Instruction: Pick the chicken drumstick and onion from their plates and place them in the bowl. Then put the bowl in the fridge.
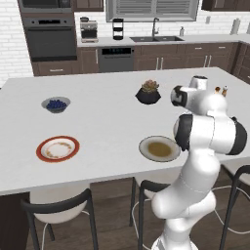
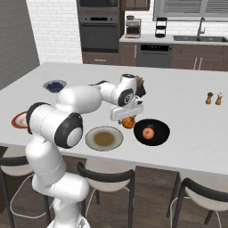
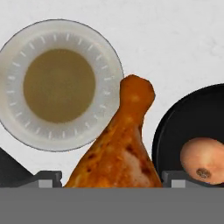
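Observation:
My gripper (image 2: 127, 116) is shut on the golden-brown chicken drumstick (image 2: 128, 122), holding it just above the counter between the grey-olive plate (image 2: 104, 138) and the black bowl (image 2: 162, 133). In the hand view the drumstick (image 3: 118, 148) sits between my fingertips, bone tip pointing away, with the grey plate (image 3: 59, 83) to its left and the bowl (image 3: 175, 127) to its right. The onion (image 2: 148, 132) lies inside the bowl. Far to the left the red-rimmed plate (image 1: 57, 149) stands bare. The fridge is out of view.
A small grey bowl of blue berries (image 1: 56, 104) and a black pot with a spiky plant (image 1: 148, 93) stand further back on the white island. Two shakers (image 2: 213, 98) stand to the right. Dark stools (image 2: 107, 178) line the near counter edge.

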